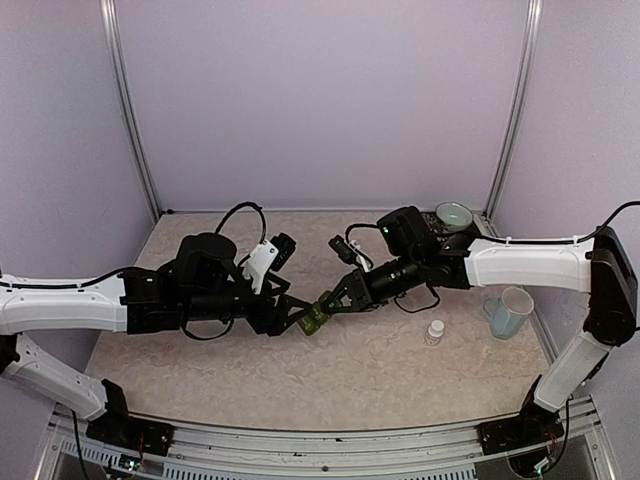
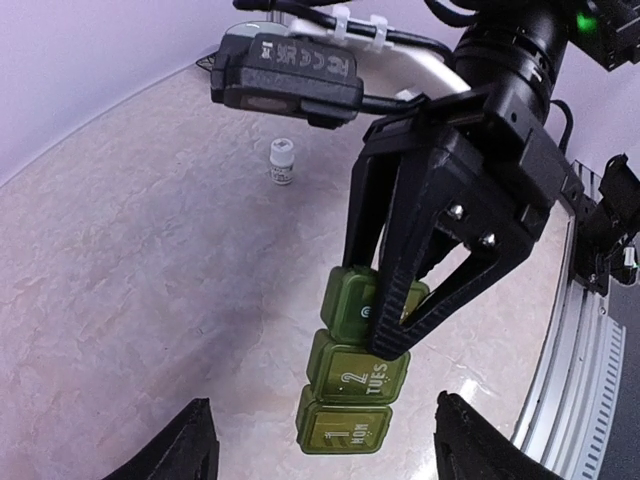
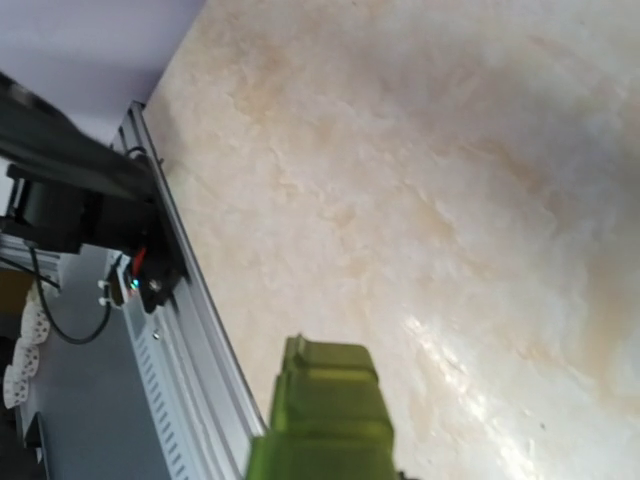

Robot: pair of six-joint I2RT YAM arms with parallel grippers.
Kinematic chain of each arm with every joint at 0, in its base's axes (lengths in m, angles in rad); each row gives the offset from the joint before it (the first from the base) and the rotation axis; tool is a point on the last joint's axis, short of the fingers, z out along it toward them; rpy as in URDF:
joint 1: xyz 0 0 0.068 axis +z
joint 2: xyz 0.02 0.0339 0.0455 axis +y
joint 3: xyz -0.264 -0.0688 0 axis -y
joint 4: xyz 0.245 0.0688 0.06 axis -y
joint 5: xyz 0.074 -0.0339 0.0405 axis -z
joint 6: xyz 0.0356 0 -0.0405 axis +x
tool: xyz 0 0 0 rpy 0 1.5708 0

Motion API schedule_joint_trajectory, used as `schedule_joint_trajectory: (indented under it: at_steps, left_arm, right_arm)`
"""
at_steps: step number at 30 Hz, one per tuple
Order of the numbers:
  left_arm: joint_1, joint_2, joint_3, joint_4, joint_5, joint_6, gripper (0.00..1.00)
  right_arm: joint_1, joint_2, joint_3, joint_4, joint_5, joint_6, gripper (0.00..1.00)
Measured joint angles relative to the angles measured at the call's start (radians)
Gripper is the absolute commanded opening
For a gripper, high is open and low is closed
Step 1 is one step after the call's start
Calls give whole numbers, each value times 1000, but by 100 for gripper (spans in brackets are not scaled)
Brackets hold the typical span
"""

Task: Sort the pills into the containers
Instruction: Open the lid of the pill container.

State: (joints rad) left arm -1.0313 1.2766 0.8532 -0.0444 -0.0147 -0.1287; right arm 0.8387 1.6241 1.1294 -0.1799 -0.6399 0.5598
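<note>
The containers (image 2: 350, 390), a dark green strip of three joined lidded compartments, sit at the centre of the top view, apparently raised off the table (image 1: 400, 390), between the two arms' tools. In the left wrist view the strip's long axis runs nearly straight up and down the frame. Its upper compartment is pinched by the right gripper (image 2: 378, 300), whose jaws are closed front and back on that end. The two lower compartments, marked "2 TUES" and "1 MON", hang free toward the bottom edge. All three lids appear shut, though the top one is partly hidden by the ribbed finger. The left gripper (image 1: 298, 322) is the nearer free tool. Its fingers (image 2: 190, 450) show in the lower corners of the wrist frame, spread wide and holding nothing, with the "1 MON" end pointing down into the gap between them and touching neither. Assessment: the free end faces the left tool along the strip's own axis, so any work on a lid falls to the left arm while the right holds the strip. The right wrist view shows only the strip's edge at bottom centre. A small white capped bottle (image 1: 434, 331) stands upright at centre right. A pale blue mug (image 1: 510, 312) lies further right and a green bowl (image 1: 454, 215) is at upper right. No loose pills can be seen.
</note>
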Motion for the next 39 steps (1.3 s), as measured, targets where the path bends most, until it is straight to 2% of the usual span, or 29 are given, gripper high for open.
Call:
schedule_joint_trajectory:
  at_steps: [5, 9, 13, 20, 28, 36, 39]
  left_arm:
    - [0, -5, 0, 11, -4, -13, 97]
    - [-16, 1, 0, 7, -43, -14, 99]
    - [-78, 56, 17, -15, -115, 5, 99]
    - [-146, 187, 68, -73, -235, 33, 89]
    - [-160, 266, 119, -106, -349, 58, 85]
    - [-143, 292, 134, -106, -350, 69, 65]
    - [-139, 293, 135, -105, -337, 69, 64]
  right_arm:
    - [-3, 1, -2, -13, 6, -9, 4]
    - [-5, 1, -3, -14, 6, -6, 4]
    - [-11, 1, -2, -21, 14, 3, 4]
    - [-17, 1, 3, -46, 23, 8, 4]
    - [-22, 1, 3, -55, 24, 11, 4]
    - [-22, 1, 3, -55, 24, 14, 4]
    - [-22, 1, 3, -48, 25, 16, 5]
